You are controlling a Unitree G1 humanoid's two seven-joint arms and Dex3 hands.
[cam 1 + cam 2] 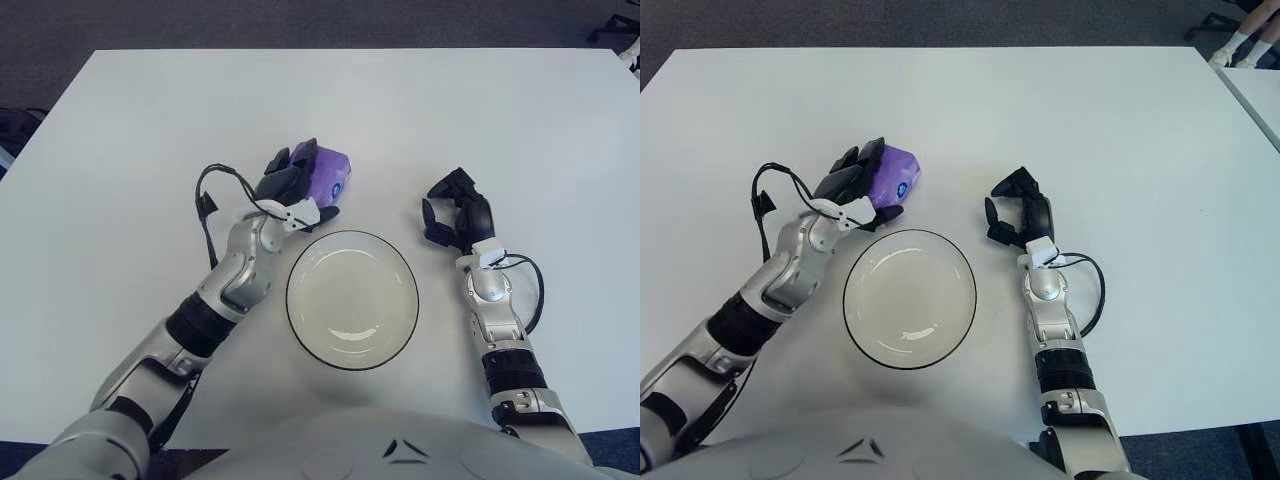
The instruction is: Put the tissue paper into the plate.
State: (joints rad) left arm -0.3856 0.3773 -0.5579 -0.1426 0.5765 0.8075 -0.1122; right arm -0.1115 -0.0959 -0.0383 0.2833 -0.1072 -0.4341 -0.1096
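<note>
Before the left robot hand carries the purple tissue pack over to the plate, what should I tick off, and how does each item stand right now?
1. Left robot hand closed around the purple tissue pack: not yet, fingers and thumb are still open at its left side.
2. Pack lifted off the white table: cannot tell.
3. Plate free to receive it: ok, nothing lies in it.
4. Path from pack to plate: ok, the plate sits just in front of the pack with nothing between them.
5. Right robot hand out of the way: ok, it shows to the right of the plate, fingers curled, holding nothing.
</note>
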